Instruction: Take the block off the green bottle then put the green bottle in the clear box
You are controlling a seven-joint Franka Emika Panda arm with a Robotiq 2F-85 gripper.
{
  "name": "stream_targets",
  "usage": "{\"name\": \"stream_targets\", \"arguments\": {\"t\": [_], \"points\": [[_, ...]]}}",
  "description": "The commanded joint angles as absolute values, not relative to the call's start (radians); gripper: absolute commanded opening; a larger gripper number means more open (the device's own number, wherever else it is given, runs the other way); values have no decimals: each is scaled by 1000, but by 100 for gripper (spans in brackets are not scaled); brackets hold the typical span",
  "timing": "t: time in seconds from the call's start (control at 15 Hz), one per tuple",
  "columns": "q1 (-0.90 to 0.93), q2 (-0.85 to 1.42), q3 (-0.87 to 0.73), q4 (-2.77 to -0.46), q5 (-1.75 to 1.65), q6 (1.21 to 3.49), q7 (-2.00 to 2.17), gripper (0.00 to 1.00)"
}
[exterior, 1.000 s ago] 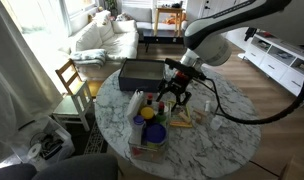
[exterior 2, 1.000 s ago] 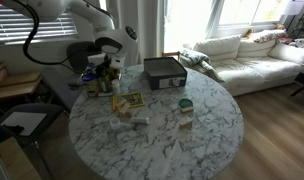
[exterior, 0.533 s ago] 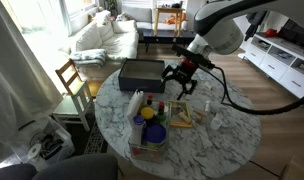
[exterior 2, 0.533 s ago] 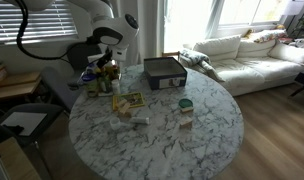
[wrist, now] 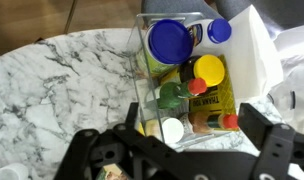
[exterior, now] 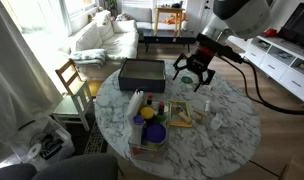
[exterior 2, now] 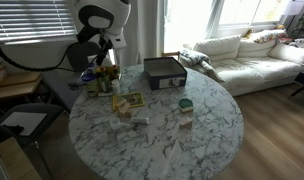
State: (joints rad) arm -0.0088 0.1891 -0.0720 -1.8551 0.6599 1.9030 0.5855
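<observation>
The clear box [wrist: 144, 70] stands on the marble table and holds several bottles and jars. A small green bottle [wrist: 172, 96] with a red cap lies inside it, next to a brown bottle [wrist: 192, 122]. The box also shows in both exterior views [exterior: 147, 133] [exterior 2: 100, 80]. A small block [exterior 2: 185, 105] sits apart on the table. My gripper [wrist: 182, 150] is open and empty, raised well above the box; it also shows in both exterior views [exterior: 195, 73] [exterior 2: 100, 52].
A dark opaque box [exterior: 142, 72] [exterior 2: 164, 72] stands at the table's far side. A flat yellow card [exterior: 177, 113] [exterior 2: 127, 101] lies near the clear box. A blue-lidded jar [wrist: 172, 40] and a yellow-lidded one [wrist: 208, 70] fill the box. A chair [exterior: 72, 80] and sofa stand beyond the table.
My gripper has risen up and away from the clear box, staying open and empty. The objects on the table have not moved.
</observation>
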Motion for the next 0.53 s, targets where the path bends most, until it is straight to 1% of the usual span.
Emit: {"name": "stream_targets", "arguments": {"t": [0.0,0.47], "points": [[-15,58,-62,-1966,596,1938,430,100],[-19,-73,-56,-2060,622,2028,132,100]]}}
